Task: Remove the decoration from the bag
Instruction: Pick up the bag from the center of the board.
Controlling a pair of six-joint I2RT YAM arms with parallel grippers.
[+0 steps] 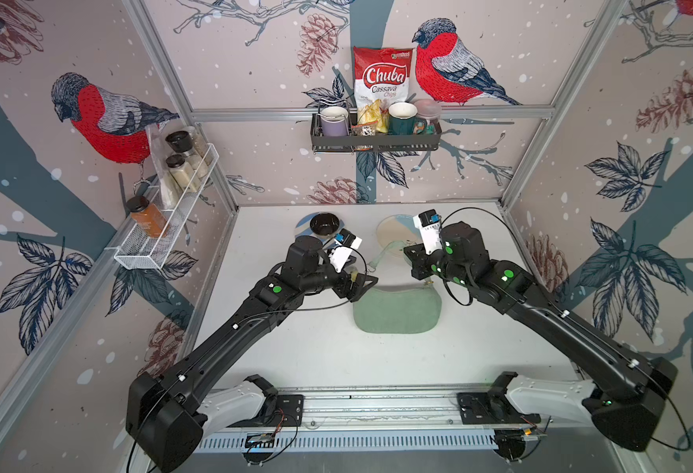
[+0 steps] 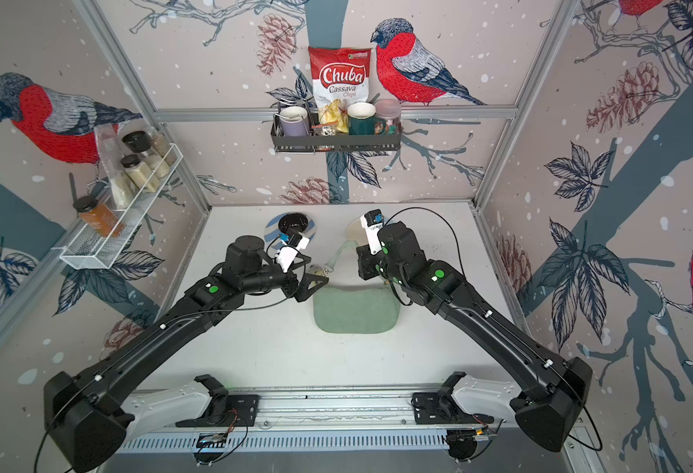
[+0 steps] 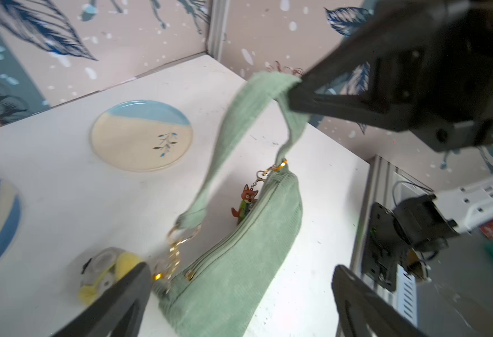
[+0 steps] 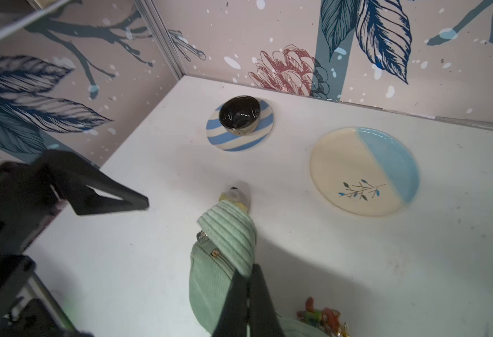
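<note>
**Two Arms Converge on a Bag's Charm**

The sage-green bag (image 1: 398, 313) hung upright from its strap over the middle of the white counter (image 1: 295, 356). Its strap (image 3: 224, 151) was drawn up in a loop by the right end effector (image 3: 293, 99), whose jaws were pinched tight on the fabric. The left end effector (image 3: 240, 271) hung spread to its full width over the end of the bag nearer its own arm, gripping nothing.

One of its fingers stood above a grey-and-yellow plush charm (image 3: 105, 271) hanging from the bag; the two did not touch. A gold clasp (image 3: 176, 251) joined that charm to the strap ring, and a small fox charm (image 3: 246, 201) dangled from the ring at the far end.

The plush charm looked the likelier target. The step would probably go best with the strap held taut by the right arm, lifting the ring clear of the fabric. The left jaws should then close near the clasp, not on the soft body, which would likely squash and slip. A hard tug risked dragging the whole bag.

Both arms reached forward from the front rail and bent inward. The left ran low and nearly level, while the right was raised higher with its wrist tipped down over the strap.
</note>
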